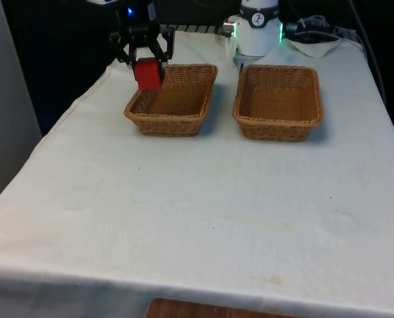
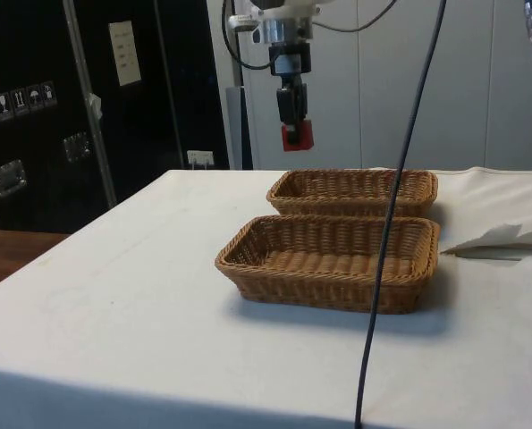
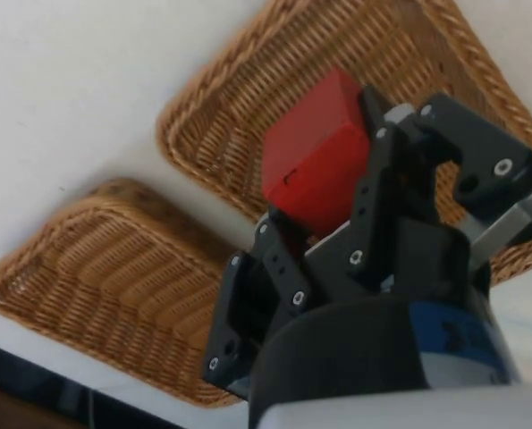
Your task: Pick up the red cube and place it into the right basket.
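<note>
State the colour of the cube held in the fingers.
Red cube; clearest in the wrist view.
</note>
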`<act>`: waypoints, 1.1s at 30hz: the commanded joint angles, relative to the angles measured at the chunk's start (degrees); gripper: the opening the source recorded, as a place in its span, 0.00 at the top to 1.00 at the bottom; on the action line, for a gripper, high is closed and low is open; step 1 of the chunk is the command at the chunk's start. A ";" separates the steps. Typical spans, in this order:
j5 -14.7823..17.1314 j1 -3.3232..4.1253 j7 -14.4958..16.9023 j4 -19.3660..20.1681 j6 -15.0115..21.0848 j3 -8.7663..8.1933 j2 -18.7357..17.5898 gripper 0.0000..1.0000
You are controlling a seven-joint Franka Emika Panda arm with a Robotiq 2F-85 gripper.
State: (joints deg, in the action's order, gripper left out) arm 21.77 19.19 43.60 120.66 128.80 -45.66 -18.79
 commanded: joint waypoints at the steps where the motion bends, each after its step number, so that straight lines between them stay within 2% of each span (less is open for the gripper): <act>1: -1.38 0.80 -0.86 1.78 2.01 -0.63 0.86 0.97; 6: -2.46 1.09 -1.38 5.16 4.93 -0.29 2.12 0.97; 7: -1.55 0.40 -0.63 4.18 3.44 0.23 1.72 0.97; 8: -2.58 1.20 -1.49 5.73 5.50 -0.23 2.35 0.97; 12: -2.52 1.43 -1.60 8.02 7.91 0.23 3.21 0.97; 16: -1.72 1.32 -1.66 10.83 10.94 1.43 3.90 0.97; 17: -1.78 0.86 -1.20 10.20 9.74 1.55 3.72 0.97; 18: -1.55 1.26 -1.66 11.29 11.46 1.72 4.01 0.97; 24: 0.46 1.03 -1.55 14.50 15.53 3.55 4.24 0.97; 25: 0.00 0.86 -1.60 13.98 14.44 3.50 3.84 0.97; 28: 1.38 1.03 -1.43 15.87 17.30 4.35 4.18 0.97; 33: 3.15 0.80 -1.09 18.39 20.63 5.79 4.24 0.97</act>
State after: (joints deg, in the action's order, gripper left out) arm 23.89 20.05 42.00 138.37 148.11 -40.28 -14.95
